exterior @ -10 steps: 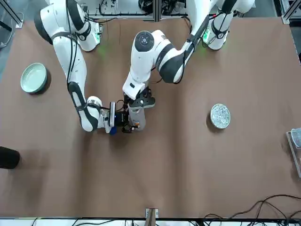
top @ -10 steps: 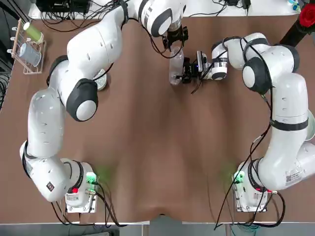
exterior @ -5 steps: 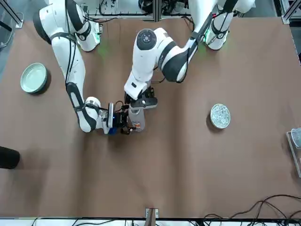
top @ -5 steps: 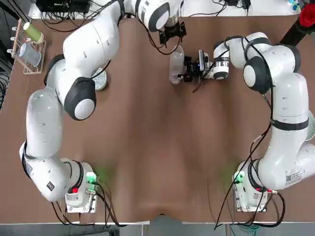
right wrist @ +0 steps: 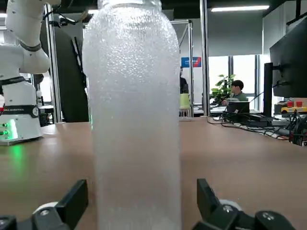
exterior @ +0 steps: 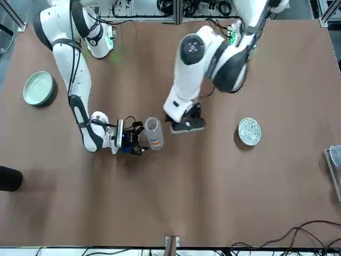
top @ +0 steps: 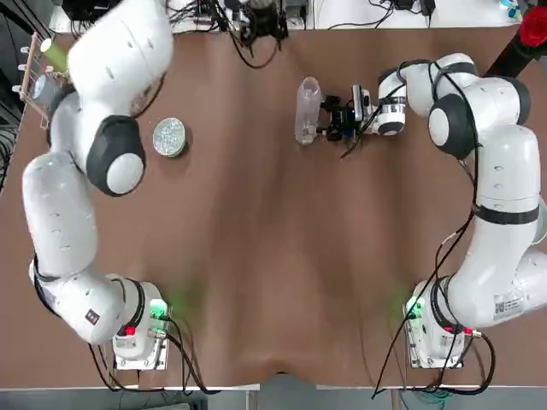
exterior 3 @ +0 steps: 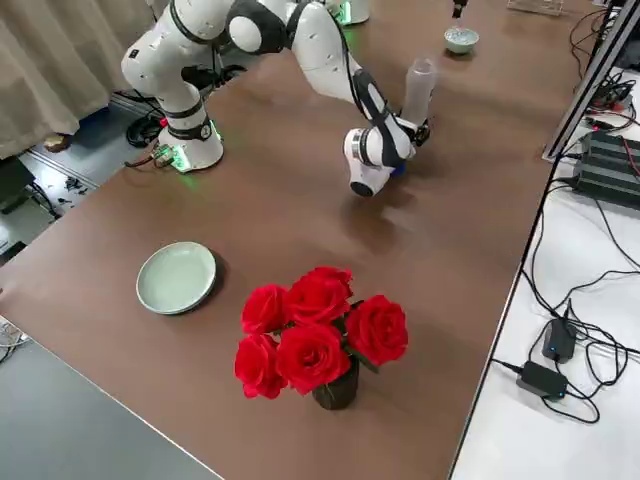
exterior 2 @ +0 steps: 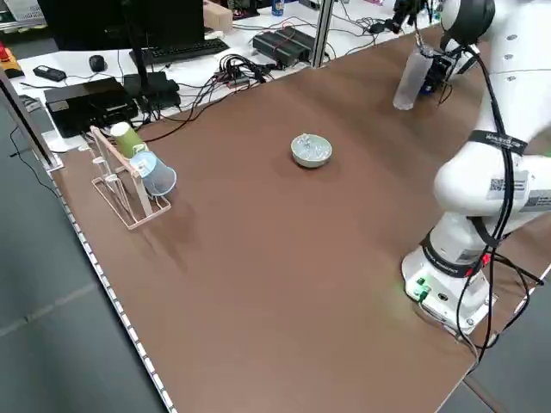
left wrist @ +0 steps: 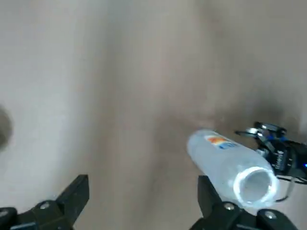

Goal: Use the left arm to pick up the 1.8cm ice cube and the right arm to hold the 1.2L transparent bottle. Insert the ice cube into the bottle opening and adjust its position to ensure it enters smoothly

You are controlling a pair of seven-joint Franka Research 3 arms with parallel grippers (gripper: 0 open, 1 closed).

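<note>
Spread wide, the jaws of the right gripper (right wrist: 139,211) stand on either side of the bottle (right wrist: 135,115) without pressing it; the wrist view shows a clear gap between each finger and the bottle's frosted wall. That gripper (top: 335,120) lies low on the table (top: 273,256), just beside the bottle (top: 307,111), which stands upright with its opening (exterior: 153,125) facing up and uncapped. Above and beyond the bottle, the left gripper (left wrist: 139,211) hangs in the air with its jaws also spread wide and nothing between them; its wrist view looks down on the opening (left wrist: 257,186) from off to one side. I cannot make out the ice cube in any view. Farther from the bottle, toward the left arm's side, a small round dish (top: 169,137) of clear pieces sits on the table.
</note>
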